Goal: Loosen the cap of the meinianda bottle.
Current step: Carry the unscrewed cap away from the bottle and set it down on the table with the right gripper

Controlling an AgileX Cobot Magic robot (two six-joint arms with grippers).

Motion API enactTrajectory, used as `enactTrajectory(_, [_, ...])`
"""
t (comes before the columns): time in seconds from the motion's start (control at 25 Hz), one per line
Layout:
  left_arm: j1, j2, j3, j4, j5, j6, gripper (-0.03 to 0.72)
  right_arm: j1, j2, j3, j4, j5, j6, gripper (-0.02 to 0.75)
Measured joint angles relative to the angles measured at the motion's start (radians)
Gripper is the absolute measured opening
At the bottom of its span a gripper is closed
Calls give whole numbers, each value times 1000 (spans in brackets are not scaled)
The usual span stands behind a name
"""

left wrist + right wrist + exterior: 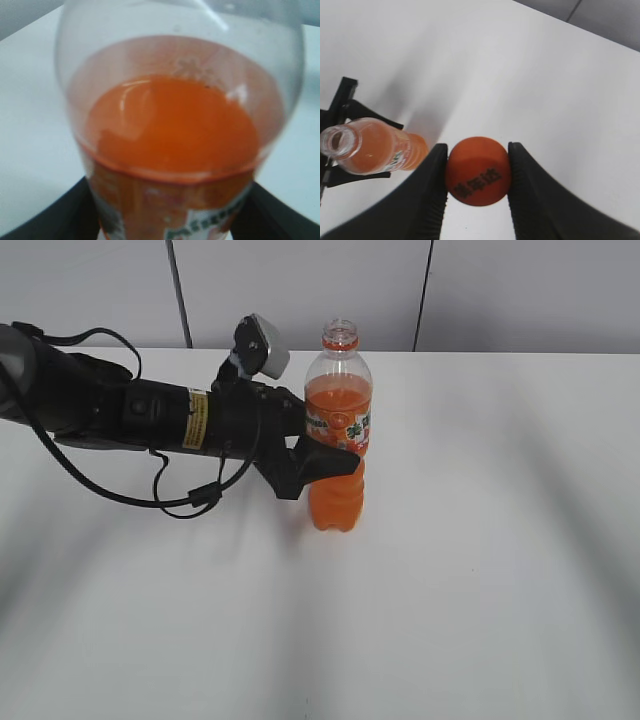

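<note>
The meinianda bottle [338, 430] stands upright on the white table, its neck open with no cap on it. My left gripper [322, 462] is shut on the bottle's body at the label band; in the left wrist view the bottle [175, 135] fills the frame between the black fingers. My right gripper [477, 172] is shut on the orange cap [477, 171], whose top shows dark lettering, and holds it high above the table. The right wrist view also shows the open bottle [370, 146] below at the left. The right arm is out of the exterior view.
The white table [480, 570] extends all round the bottle. A grey panelled wall [500, 290] stands behind the table's far edge. The left arm and its cable [150, 425] lie across the left side.
</note>
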Motion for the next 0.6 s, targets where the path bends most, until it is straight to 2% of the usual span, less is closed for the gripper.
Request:
enactTrajectory(0.36, [0, 0, 0, 0, 0, 0, 436, -234, 0, 120, 18, -1, 18, 274])
enactTrajectory(0.6, [0, 0, 0, 0, 0, 0, 436, -278, 0, 279, 19, -44, 2, 274])
